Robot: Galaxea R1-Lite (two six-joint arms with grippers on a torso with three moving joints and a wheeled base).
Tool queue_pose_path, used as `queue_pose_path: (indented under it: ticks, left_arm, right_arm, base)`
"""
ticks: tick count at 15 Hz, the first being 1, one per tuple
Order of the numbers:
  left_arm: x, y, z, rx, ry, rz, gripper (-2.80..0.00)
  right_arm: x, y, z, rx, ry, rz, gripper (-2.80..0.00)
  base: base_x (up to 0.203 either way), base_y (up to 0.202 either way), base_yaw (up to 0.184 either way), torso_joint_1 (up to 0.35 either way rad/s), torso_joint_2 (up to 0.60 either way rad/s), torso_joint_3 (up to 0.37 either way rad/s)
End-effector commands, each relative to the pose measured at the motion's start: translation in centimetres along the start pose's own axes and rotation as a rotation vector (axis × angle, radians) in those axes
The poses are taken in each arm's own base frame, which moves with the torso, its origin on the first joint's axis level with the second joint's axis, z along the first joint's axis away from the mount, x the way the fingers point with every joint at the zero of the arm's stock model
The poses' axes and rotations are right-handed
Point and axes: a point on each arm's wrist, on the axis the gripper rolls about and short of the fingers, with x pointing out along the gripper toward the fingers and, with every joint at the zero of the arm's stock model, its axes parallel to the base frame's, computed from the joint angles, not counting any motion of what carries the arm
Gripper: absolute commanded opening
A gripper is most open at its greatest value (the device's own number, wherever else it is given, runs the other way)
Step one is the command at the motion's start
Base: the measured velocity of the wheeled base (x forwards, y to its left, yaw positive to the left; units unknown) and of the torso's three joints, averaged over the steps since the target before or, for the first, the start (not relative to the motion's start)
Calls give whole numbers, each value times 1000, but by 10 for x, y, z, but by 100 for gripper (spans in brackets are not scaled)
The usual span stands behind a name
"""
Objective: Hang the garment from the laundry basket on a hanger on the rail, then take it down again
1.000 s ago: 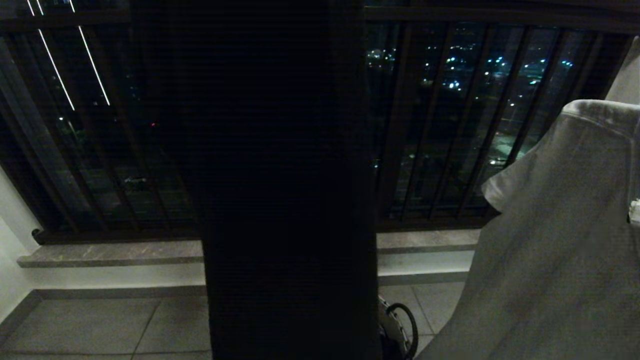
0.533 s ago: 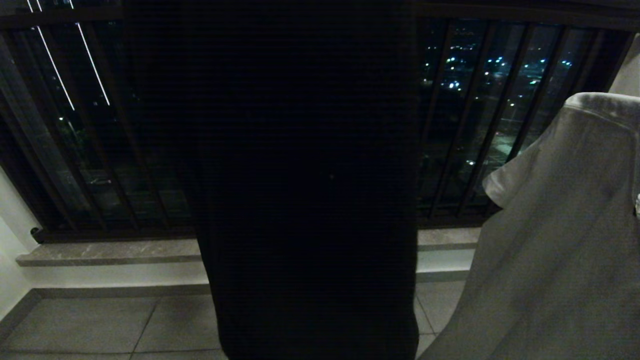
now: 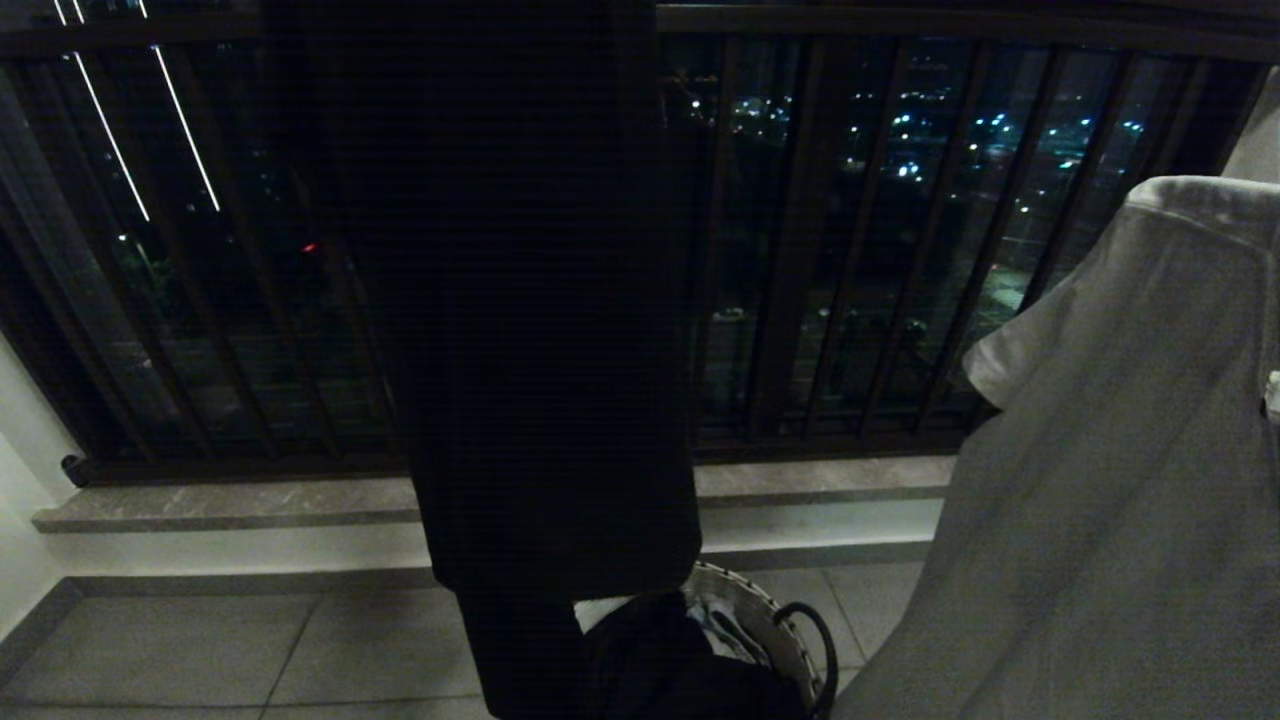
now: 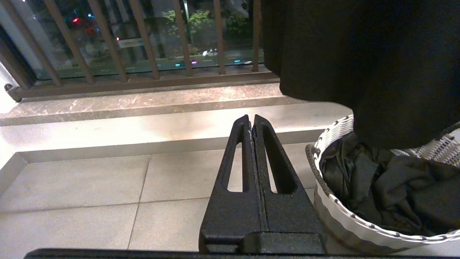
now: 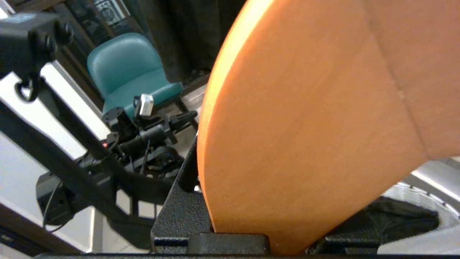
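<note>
Shows the dark garment (image 3: pixel 540 330) narrower across the head view than half a second ago, with its hem now ending above the laundry basket (image 3: pixel 762 612) and uncovering the ribbed rim and black handle again. Suggests a garment already out of the basket and swinging freely, already hung up; no rail in sight to confirm. Hangs with the long axis upright, hem pointing down at the basket, top cut off above the frame, in front of the window-guard bars (image 3: pixel 880 250). Puts the right end effector (image 5: pixel 258 216) hard against a wooden hanger; cannot tell whether clamped. Keeps the left end effector (image 4: pixel 251 122) pressed together on nothing, low beside the basket
</note>
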Motion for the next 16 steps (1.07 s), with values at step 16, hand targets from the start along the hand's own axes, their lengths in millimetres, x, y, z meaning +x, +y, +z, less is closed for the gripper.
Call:
queue_pose_path:
  ticks: [16]
  left_arm:
    - [0, 0, -1, 0, 2, 0, -280]
  right_arm:
    - [120, -165, 13, 26, 255, -9, -280]
  base:
    - [0, 0, 0, 0, 0, 0]
